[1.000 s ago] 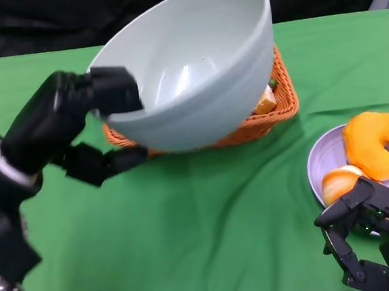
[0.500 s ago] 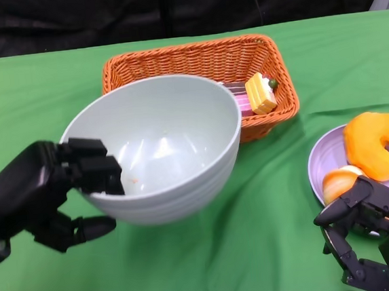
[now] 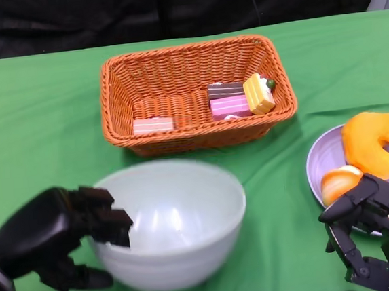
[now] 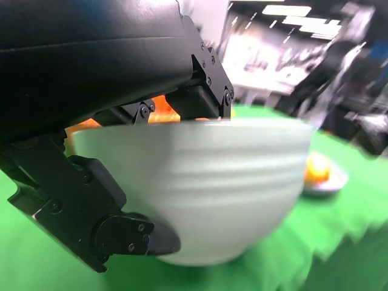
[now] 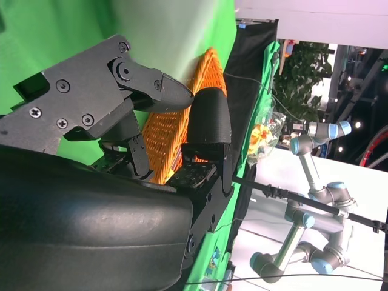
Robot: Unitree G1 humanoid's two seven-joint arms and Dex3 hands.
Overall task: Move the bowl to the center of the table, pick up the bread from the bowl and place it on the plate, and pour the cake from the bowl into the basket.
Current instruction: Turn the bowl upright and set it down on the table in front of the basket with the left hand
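Table covered w/ green cloth, wrinkled a bit near the plate; black curtain behind far edge. Bowl, pale grey-green, sits upright at front-left/center, just in front of the basket, empty inside. Left hand grasps the bowl at its left rim: fingers hooked over the rim into the bowl, thumb low on the outer wall. Left wrist view confirms: fingers over rim, thumb under the wall; can't tell if the bowl base is touching the cloth. Basket is orange wicker, rectangular, at the far-center of the table. Inside it: pink cake slice at left, brown-topped slice and pink slice touching each other at right, yellow cake leaning on the right wall. Plate, lilac, at right edge, holds an orange donut and a bread roll, roll nearer the robot, touching the donut or nearly. Right hand low at front-right, just beside the plate's near rim, fingers curled closed together, grasping nothing. Right wrist view: bg shows a lab w/ a silver-blue robot arm, cables, a potted plant, white floor. Left wrist bg blurred.
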